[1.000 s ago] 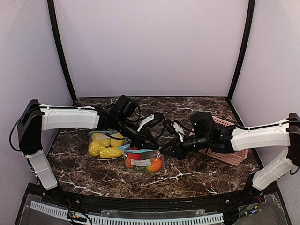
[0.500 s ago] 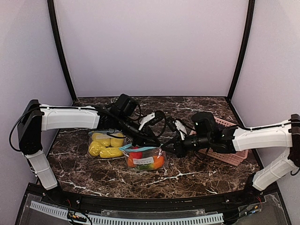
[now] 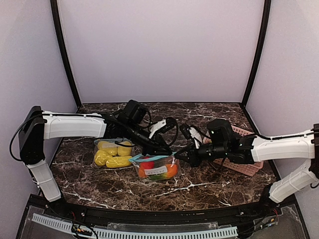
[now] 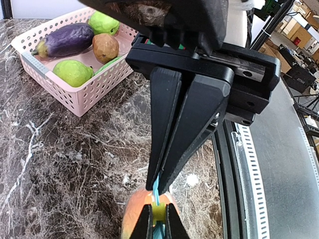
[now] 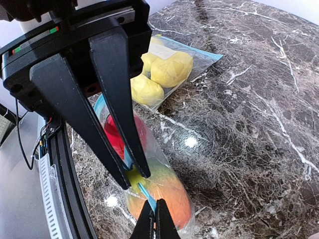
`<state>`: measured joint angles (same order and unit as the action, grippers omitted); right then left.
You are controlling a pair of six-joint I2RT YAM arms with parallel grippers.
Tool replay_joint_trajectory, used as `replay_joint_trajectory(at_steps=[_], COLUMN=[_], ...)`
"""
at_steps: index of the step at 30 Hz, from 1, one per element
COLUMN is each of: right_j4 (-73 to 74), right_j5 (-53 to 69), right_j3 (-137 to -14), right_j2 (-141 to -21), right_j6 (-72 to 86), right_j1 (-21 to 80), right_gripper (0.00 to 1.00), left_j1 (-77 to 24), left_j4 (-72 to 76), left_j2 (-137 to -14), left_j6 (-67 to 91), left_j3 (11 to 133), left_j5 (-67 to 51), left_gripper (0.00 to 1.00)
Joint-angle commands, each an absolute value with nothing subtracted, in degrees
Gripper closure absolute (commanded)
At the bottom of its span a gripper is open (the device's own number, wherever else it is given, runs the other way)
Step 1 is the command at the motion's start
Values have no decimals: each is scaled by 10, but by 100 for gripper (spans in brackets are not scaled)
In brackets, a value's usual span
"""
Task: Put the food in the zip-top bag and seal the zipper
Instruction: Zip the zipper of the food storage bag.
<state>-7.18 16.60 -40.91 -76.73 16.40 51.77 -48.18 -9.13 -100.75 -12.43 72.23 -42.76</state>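
Two pinches hold the blue zipper (image 4: pixel 155 188) of the bag (image 3: pixel 157 169): left gripper (image 4: pixel 158 211) and right gripper (image 5: pixel 153 206) are both closed on it. The food (image 5: pixel 164 194) sits inside, on the table (image 3: pixel 214 184). Sealing seems underway; next comes sliding along the strip.

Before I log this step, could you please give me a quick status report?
Grippers: left gripper and right gripper both shut on zipper. Inside the bag: red and orange food. More food in pink basket; nothing in the way.

pale walls (image 3: pixel 159 50) w/ black corner posts (image 3: pixel 64 55) round dark marble tabletop (image 3: pixel 209 181).
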Motion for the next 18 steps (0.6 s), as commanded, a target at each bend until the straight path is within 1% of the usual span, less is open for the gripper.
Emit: replay_joint_trajectory(at_steps=[1,18], right_j4=[-43,-21], right_j5=[82,43], right_j3=[-393,-391], right_j2=[-743,-733], right_j6=[171,182], right_j1=[489,478], right_gripper=[100,100], left_j1=[-475,-467], left_j4=[-176,-158], left_j2=[-976,-953], left_j6=[-129,-113], left_j3=[695,651], left_j5=[-428,-398], left_gripper=[99,99])
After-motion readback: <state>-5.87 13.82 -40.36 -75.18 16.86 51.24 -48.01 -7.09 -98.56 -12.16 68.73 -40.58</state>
